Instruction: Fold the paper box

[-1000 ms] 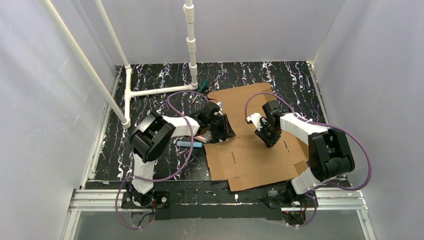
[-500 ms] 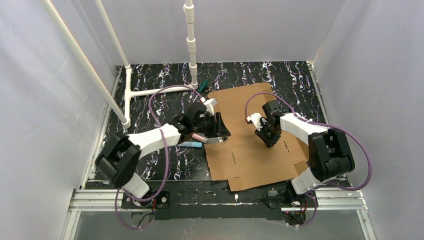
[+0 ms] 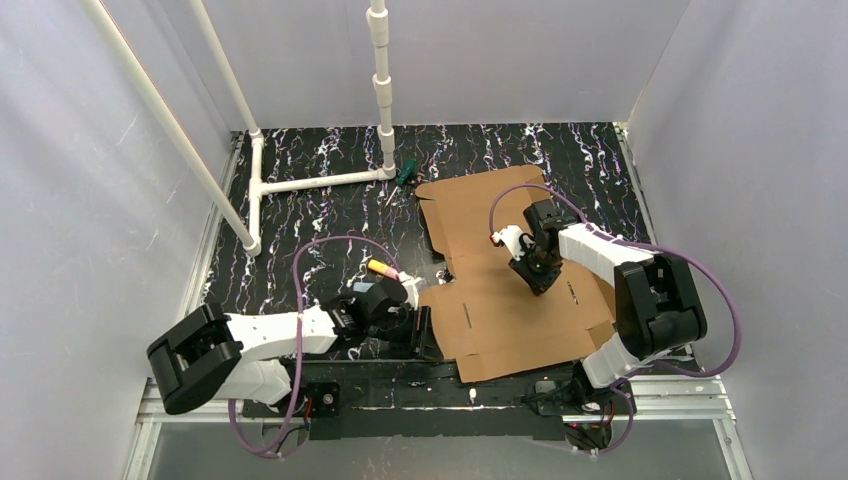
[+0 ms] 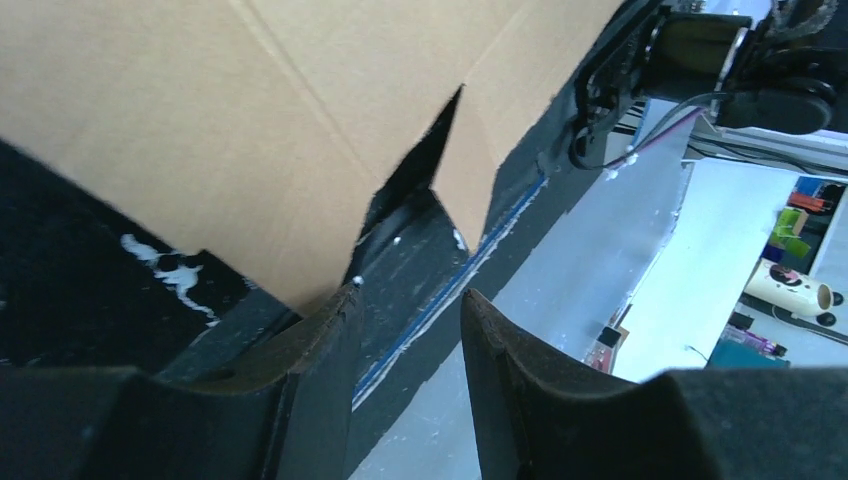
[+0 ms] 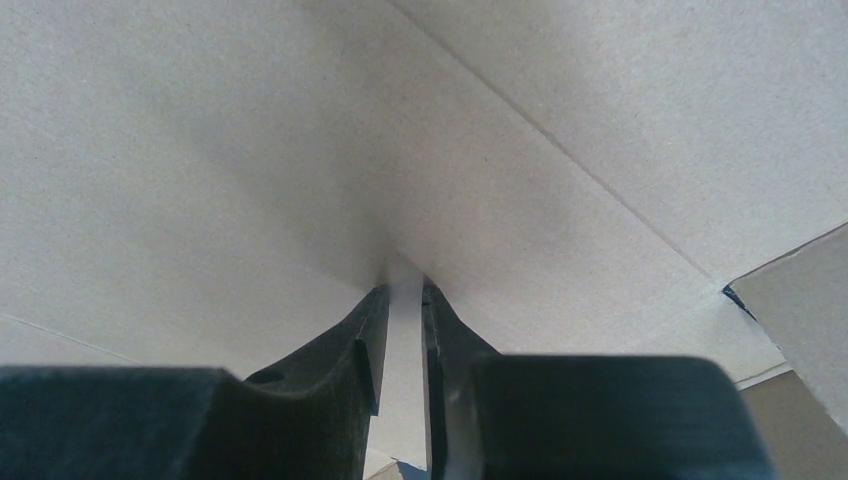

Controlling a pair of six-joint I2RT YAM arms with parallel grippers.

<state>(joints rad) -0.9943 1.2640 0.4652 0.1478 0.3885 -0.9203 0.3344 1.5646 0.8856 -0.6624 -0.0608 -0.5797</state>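
Observation:
The paper box (image 3: 500,325) is a flat brown cardboard sheet with flaps and slits, lying on the right half of the table. My left gripper (image 3: 428,336) is low at the sheet's near left corner, open and empty. In the left wrist view the gripper (image 4: 410,292) has a wide gap and the cardboard's (image 4: 250,120) corner sits just beyond the left fingertip. My right gripper (image 3: 537,280) points down on the middle of the sheet. In its wrist view the gripper (image 5: 404,285) is nearly shut, tips on the cardboard (image 5: 520,120), with nothing between the jaws.
A yellow and pink marker (image 3: 382,268) lies on the black marbled table (image 3: 320,230) left of the sheet. A green screwdriver (image 3: 404,173) lies by the sheet's far corner. A white pipe frame (image 3: 300,183) stands at the back left. The table's front rail (image 3: 440,395) is close under the left gripper.
My left arm has swung from the sheet's left middle edge down to its near left corner. The left flap it was at now lies flat. The right gripper has stayed put.

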